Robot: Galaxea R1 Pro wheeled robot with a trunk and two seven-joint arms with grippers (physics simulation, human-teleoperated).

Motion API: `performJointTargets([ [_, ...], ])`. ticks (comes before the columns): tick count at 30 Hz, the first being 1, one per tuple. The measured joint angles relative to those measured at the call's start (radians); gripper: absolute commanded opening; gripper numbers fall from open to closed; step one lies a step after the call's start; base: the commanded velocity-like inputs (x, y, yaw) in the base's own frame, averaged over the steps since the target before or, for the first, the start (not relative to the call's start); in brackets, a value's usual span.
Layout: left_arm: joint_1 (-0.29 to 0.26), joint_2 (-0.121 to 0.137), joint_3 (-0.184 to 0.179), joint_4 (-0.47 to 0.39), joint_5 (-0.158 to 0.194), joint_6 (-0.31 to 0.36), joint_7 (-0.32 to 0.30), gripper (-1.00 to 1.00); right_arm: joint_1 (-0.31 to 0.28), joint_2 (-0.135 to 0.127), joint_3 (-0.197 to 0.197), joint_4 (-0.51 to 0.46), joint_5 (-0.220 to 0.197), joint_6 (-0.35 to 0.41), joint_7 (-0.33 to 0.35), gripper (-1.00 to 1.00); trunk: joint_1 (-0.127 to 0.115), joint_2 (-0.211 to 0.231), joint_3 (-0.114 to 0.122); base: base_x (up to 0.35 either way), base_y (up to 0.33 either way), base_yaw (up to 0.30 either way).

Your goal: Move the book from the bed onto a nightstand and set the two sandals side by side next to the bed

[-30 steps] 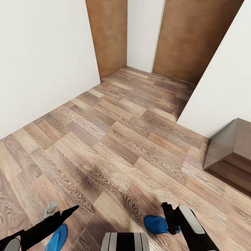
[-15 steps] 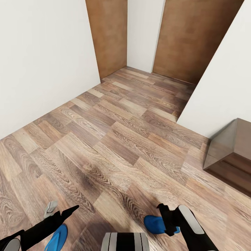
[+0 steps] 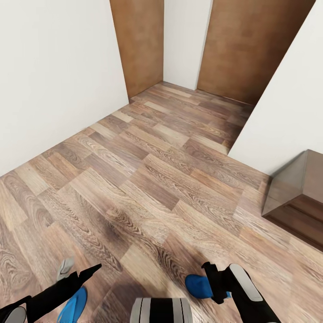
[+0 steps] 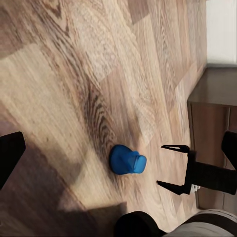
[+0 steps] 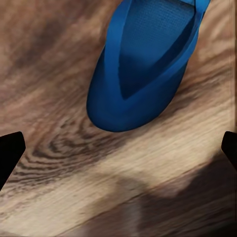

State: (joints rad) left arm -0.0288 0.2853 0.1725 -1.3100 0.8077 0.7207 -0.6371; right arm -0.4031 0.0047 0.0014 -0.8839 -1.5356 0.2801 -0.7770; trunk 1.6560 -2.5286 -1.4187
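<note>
The right hand (image 3: 214, 283) stands spread wide and holds nothing, hovering over a blue sandal (image 3: 197, 287) lying on the wood floor (image 3: 148, 179) at five o'clock in the head view. The left hand (image 3: 78, 272) at seven o'clock also looks spread and empty, the second sandal (image 3: 74, 305) just beneath it. To do this well, I judge each hand should drop straight over its sandal's edge and close only once both fingers straddle it. Two sandals counted, two brown doors (image 3: 139, 45), one dark cabinet (image 3: 298, 197) at three o'clock.
</note>
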Motion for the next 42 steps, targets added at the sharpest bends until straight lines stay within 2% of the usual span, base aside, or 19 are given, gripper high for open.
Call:
performJointTargets([
  [17, 0.000, 0.000, 0.000, 0.000, 0.000, 0.000, 0.000, 1.00, 0.000, 0.000, 0.000, 0.000, 0.000, 0.000, 0.000, 1.00, 0.008, -0.004, -0.066, 0.000, 0.000, 0.000],
  [30, 0.000, 0.000, 0.000, 0.001, 0.000, -0.003, 0.000, 1.00, 0.000, 0.000, 0.000, 0.000, 0.000, 0.000, 0.000, 1.00, 0.007, -0.004, -0.066, 0.052, 0.000, 0.000],
  [42, 0.000, 0.000, 0.000, 0.030, -0.001, -0.038, -0.001, 1.00, 0.000, 0.000, 0.000, 0.000, 0.000, 0.000, 0.000, 1.00, 0.008, -0.004, -0.066, 0.040, 0.000, 0.000],
])
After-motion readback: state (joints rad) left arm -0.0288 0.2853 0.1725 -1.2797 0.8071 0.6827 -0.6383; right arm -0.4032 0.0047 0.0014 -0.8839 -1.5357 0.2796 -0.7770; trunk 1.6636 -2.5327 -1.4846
